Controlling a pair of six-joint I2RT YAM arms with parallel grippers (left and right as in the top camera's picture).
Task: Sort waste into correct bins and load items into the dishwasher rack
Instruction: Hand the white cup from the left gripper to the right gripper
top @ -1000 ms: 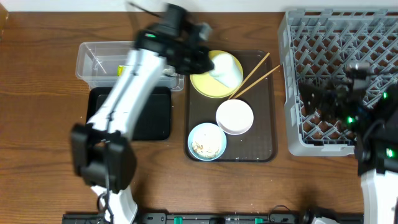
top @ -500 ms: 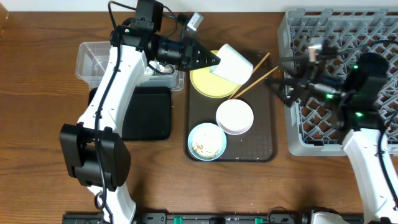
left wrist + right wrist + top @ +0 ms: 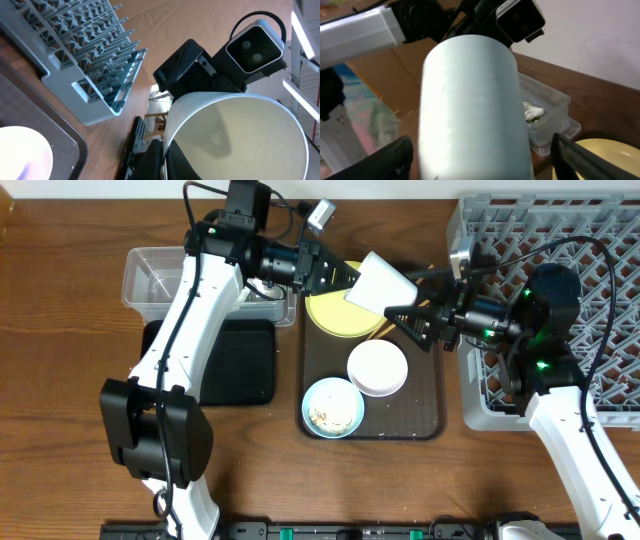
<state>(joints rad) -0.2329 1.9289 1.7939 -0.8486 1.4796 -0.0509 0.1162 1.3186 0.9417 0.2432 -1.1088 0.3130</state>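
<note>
My left gripper (image 3: 348, 280) is shut on the rim of the small white cup (image 3: 382, 282) and holds it tipped above the yellow plate (image 3: 330, 317). In the left wrist view the jaws (image 3: 165, 162) pinch the cup's wall (image 3: 235, 135). My right gripper (image 3: 402, 316) is open, with its fingers on either side of the cup's base (image 3: 470, 110). The white bowl (image 3: 377, 367) and the light blue bowl (image 3: 333, 407), which holds crumbs, sit on the brown tray (image 3: 425, 405). The chopsticks are mostly hidden under the arms. The grey rack (image 3: 570, 240) is at the right.
The clear tub (image 3: 155, 280) holds a wrapper and white paper (image 3: 534, 112). The black tray (image 3: 245, 370) lies in front of it. The tub also shows in the right wrist view (image 3: 552, 107). The rack shows in the left wrist view (image 3: 85, 60).
My left gripper carried the cup to the right, above the plate's far edge. My right arm swung left from the rack, and its open jaws now straddle the cup.
</note>
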